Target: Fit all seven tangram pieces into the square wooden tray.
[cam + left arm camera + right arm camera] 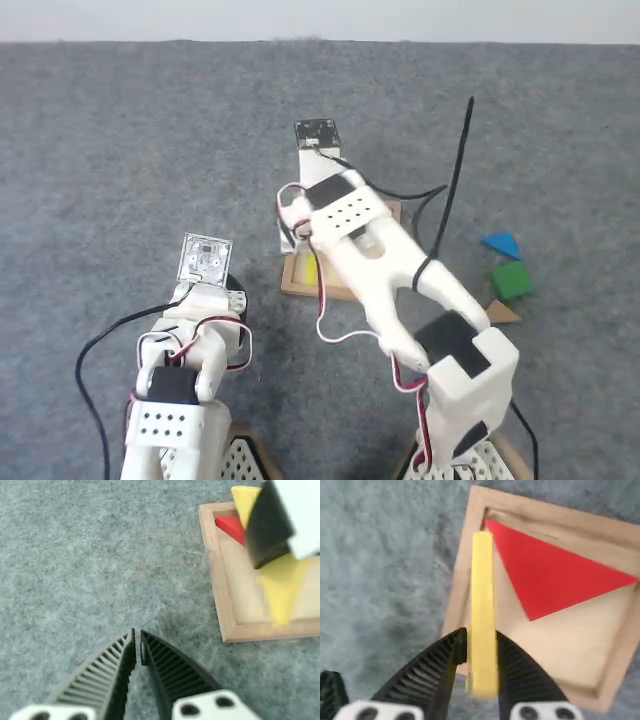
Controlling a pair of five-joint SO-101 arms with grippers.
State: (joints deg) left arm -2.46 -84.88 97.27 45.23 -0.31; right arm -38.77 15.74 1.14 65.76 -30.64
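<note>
The square wooden tray (615,645) lies on the grey carpet with a red triangle (550,575) flat inside one corner. My right gripper (481,645) is shut on a yellow piece (482,610), held on edge above the tray's rim. In the high view the right arm (370,250) covers most of the tray (296,278), and a bit of the yellow piece (311,268) shows beside it. My left gripper (138,647) rests shut over bare carpet beside the tray (220,600), holding nothing. Blue (502,244), green (511,279) and tan (503,313) pieces lie to the tray's right.
Grey carpet covers the whole table. Both arm bases stand at the near edge (240,455). A black cable (455,180) runs from the right arm toward the far side. Open carpet lies left of and beyond the tray.
</note>
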